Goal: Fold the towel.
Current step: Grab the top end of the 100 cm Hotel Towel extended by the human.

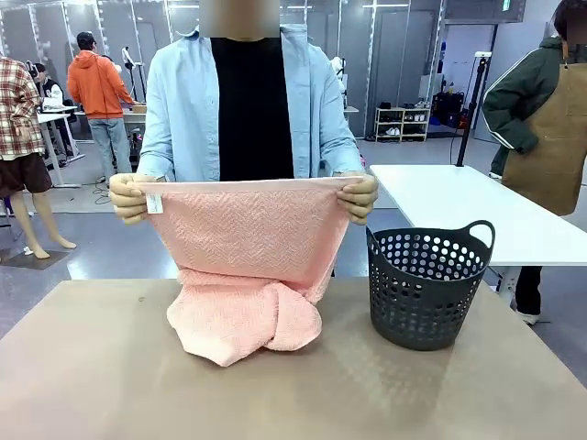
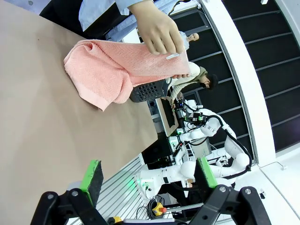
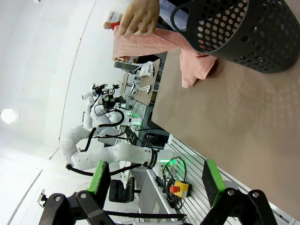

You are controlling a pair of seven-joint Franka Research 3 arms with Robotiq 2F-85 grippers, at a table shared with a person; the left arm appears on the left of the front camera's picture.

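The towel (image 1: pixel 248 266) hangs well ahead of both grippers, top hem stretched between the person's hands (image 1: pixel 129 198), lower half slumped on the bench (image 1: pixel 92 367). Soft, light, floppy terry: I'd pinch the hem corners. Left gripper (image 2: pixel 148 174) and right gripper (image 3: pixel 155 178) both gape, empty.

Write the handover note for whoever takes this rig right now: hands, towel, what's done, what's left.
Robot's left hand: open, empty, well back from the towel.
Robot's right hand: open, empty, also back from it.
Towel: top edge held up between the person's hands, lower end bunched on the table, just left of the dark basket.
Done: no neat fold visible yet.
Left: the whole fold.
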